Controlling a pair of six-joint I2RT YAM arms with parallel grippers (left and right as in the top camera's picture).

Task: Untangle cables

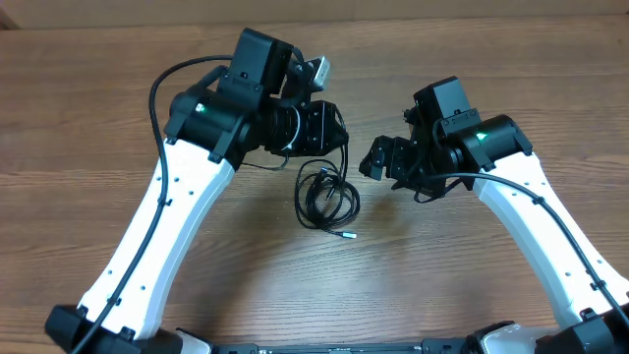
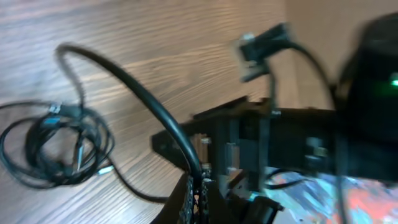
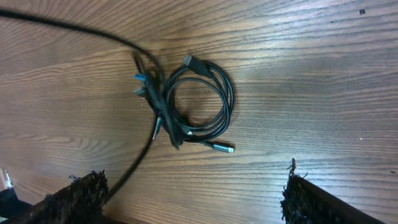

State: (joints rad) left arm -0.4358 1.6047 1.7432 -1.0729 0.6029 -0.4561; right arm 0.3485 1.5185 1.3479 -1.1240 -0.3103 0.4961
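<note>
The cables (image 1: 327,197) lie as one small coiled black bundle on the wooden table between the arms, with a silver plug end (image 1: 346,235) sticking out at the front. The bundle also shows in the left wrist view (image 2: 56,143) and in the right wrist view (image 3: 193,102). My left gripper (image 1: 332,143) is just behind the bundle. Its fingers (image 2: 199,193) look shut on one black strand (image 2: 137,93) that arcs up out of the bundle; this view is blurred. My right gripper (image 1: 378,157) is open and empty to the right of the bundle, its fingers (image 3: 193,193) spread wide.
The wooden table (image 1: 118,118) extends all round the bundle. The right arm's gripper and wrist (image 2: 280,137) fill the right half of the left wrist view. Both white arm links (image 1: 167,226) reach in from the front corners.
</note>
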